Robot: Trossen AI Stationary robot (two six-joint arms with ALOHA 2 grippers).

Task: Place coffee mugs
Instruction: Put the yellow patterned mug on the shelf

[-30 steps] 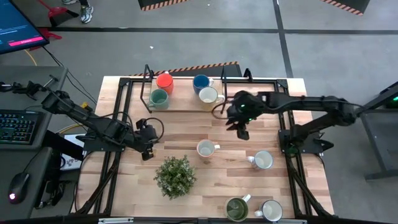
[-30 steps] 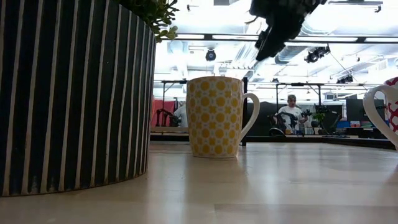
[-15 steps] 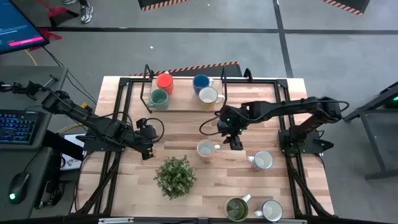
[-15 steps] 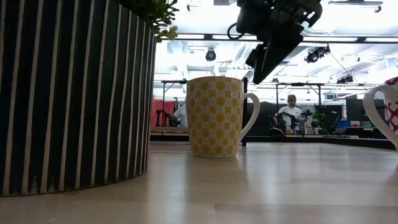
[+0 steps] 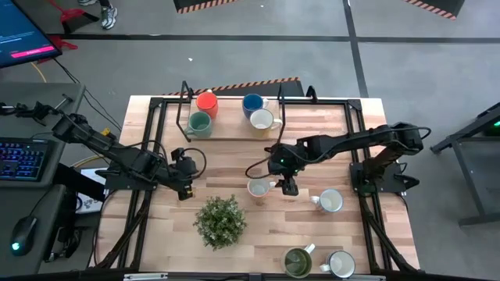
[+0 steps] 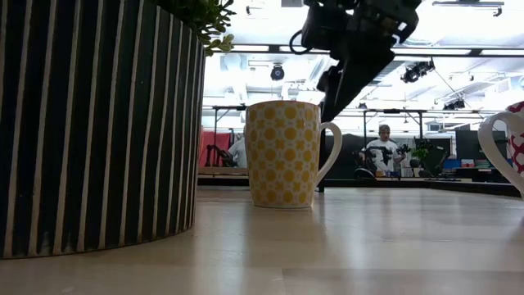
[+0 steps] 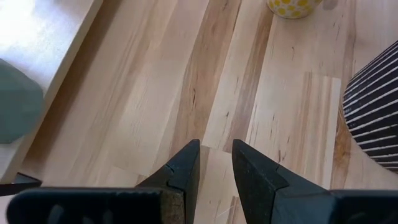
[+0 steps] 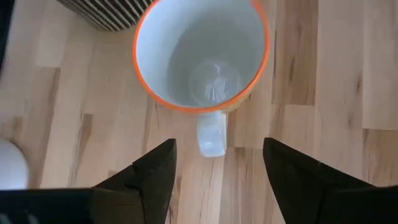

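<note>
1. The right hand (image 5: 288, 187) hangs over the middle of the table (image 5: 234, 156), directly above the handle of a yellow-patterned mug (image 5: 258, 187). Its fingers are spread wide and grip nothing. In the right wrist view the handle lies in the gap between the two fingers (image 8: 155, 177), and the mug's orange-edged rim and white inside face the camera.
2. In the low view this mug (image 6: 282, 153) stands upright on the table, handle to the right of the picture, with the right hand (image 6: 336, 78) just above the handle.
3. The left hand (image 5: 185, 173) waits over the left part of the table, beside the potted plant (image 5: 220, 221). Its fingers (image 7: 183, 171) stand only narrowly apart and hold nothing.
4. Four mugs stand at the far edge of the table: an orange mug (image 5: 206, 101), a teal mug (image 5: 199, 123), a blue mug (image 5: 252, 103) and a cream mug (image 5: 262, 120).
5. A white mug (image 5: 330, 200) sits right of the right hand. At the near edge stand an olive-green mug (image 5: 297, 262) and another white mug (image 5: 341, 264), just beside each other.
6. The plant's striped pot (image 6: 98, 123) fills the left of the low view.
</note>
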